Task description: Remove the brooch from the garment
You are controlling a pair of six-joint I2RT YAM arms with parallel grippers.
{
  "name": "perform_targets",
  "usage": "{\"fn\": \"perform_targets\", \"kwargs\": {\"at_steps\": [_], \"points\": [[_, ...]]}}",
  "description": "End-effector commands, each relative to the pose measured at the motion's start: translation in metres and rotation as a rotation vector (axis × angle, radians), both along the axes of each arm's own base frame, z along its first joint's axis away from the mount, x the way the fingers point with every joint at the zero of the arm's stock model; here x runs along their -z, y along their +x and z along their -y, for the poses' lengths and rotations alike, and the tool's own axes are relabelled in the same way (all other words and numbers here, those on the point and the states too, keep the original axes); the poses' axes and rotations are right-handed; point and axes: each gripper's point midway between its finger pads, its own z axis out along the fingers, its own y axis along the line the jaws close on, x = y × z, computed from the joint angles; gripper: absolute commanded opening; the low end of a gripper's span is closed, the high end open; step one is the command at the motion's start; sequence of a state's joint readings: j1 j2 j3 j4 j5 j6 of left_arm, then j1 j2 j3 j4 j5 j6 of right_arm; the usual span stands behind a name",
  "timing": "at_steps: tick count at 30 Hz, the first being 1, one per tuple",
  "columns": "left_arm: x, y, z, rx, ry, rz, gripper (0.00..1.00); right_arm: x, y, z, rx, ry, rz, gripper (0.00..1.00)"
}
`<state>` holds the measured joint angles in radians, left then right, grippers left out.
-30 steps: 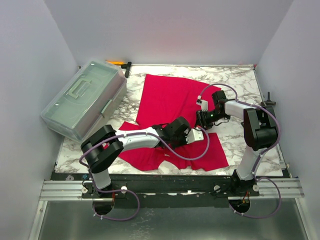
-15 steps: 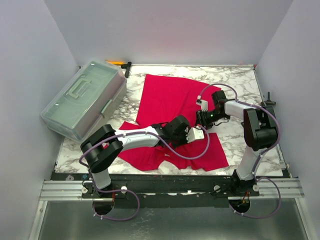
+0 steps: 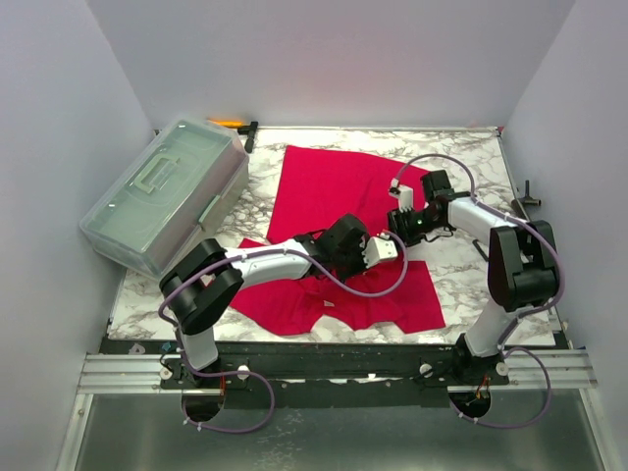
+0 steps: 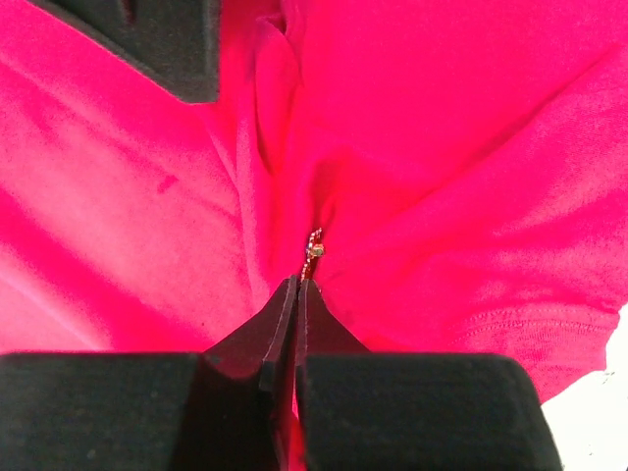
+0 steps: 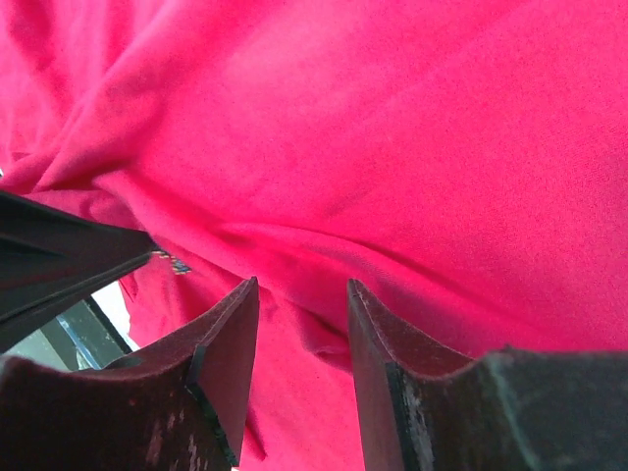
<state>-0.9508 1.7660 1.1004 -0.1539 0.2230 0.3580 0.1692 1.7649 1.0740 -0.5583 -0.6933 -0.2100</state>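
The red T-shirt (image 3: 324, 191) lies crumpled on the marble table (image 3: 461, 157). The brooch (image 4: 314, 243) is a small gold and red piece on a raised fold of the shirt (image 4: 442, 147). My left gripper (image 4: 299, 282) is shut, its tips pinching the brooch's lower end; in the top view the left gripper (image 3: 394, 246) is over the shirt's middle. My right gripper (image 5: 299, 294) is open, and a fold of the shirt (image 5: 442, 118) lies between its fingers (image 5: 231, 334). The brooch (image 5: 177, 263) shows at its left. In the top view the right gripper (image 3: 400, 227) is close beside the left one.
A clear plastic box (image 3: 167, 191) with a lid and handle stands at the left of the table. An orange and black tool (image 3: 235, 125) lies at the back edge. A black fitting (image 3: 527, 196) sits at the right edge. Bare marble lies to the right of the shirt.
Both grippers have moved a little away from the arm bases. The cloth near the left gripper has pulled up with it, and the shirt's near hem has shifted.
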Motion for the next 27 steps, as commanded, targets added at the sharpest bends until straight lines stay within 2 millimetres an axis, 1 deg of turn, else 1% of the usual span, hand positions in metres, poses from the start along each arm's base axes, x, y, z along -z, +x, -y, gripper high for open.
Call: {"fn": "perform_targets", "kwargs": {"at_steps": [1, 7, 10, 13, 14, 17, 19, 23, 27], "points": [[0.012, -0.006, 0.004, 0.017, 0.017, -0.046, 0.05, -0.016, 0.004, 0.005, 0.004, -0.013, 0.059, 0.46], [0.012, -0.013, 0.007, 0.039, -0.001, -0.079, 0.08, -0.02, 0.004, 0.011, 0.017, -0.007, 0.058, 0.46], [0.015, -0.012, 0.007, 0.036, 0.006, -0.084, 0.08, -0.024, 0.005, 0.014, 0.02, -0.005, 0.067, 0.46], [0.014, -0.013, 0.008, 0.04, 0.003, -0.082, 0.0, -0.029, 0.004, 0.014, 0.015, 0.004, 0.081, 0.46], [0.012, -0.013, 0.008, 0.043, -0.002, -0.079, 0.0, -0.031, 0.003, 0.013, 0.01, 0.01, 0.086, 0.46], [0.0, -0.011, 0.01, 0.05, -0.025, -0.073, 0.0, -0.04, -0.001, 0.009, -0.015, 0.042, 0.118, 0.45], [-0.013, -0.01, 0.011, 0.063, -0.048, -0.073, 0.0, -0.046, -0.006, 0.006, -0.035, 0.072, 0.136, 0.45], [-0.036, -0.012, 0.01, 0.104, -0.089, -0.1, 0.0, -0.059, -0.02, -0.006, -0.098, 0.173, 0.164, 0.45], [-0.049, -0.012, 0.008, 0.138, -0.102, -0.108, 0.0, -0.069, -0.036, -0.017, -0.162, 0.282, 0.173, 0.45]]}}
